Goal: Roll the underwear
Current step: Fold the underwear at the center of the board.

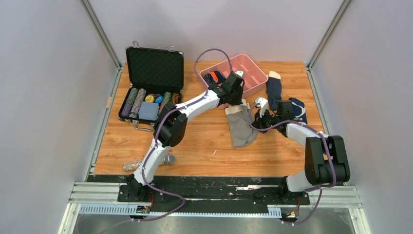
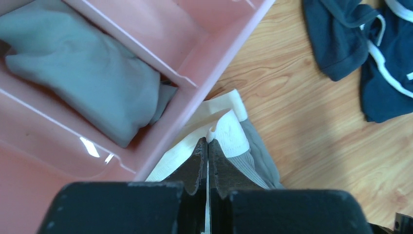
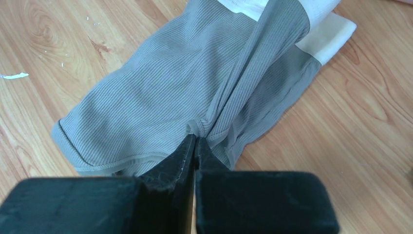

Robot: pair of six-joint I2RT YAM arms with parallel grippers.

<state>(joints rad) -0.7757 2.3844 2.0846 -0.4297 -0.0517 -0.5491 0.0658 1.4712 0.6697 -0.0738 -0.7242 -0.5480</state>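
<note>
We grip the underwear (image 1: 241, 127), spread on the table (image 1: 195, 141) beside the pink tray (image 2: 229, 48). The left gripper (image 2: 208, 145) pinches its cream band, the right gripper (image 3: 195, 140) a gray fold. Seemingly no rolling has begun.

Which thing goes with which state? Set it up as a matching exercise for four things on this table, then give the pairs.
Things:
1. underwear
2. pink tray
3. black case
4. navy garment

States:
A. lid open, chips inside
B. white trim, held by nothing
C. pinched by the left gripper and the right gripper
D. divided, gray cloth in one compartment

Pairs: 1-C, 2-D, 3-A, 4-B
</note>
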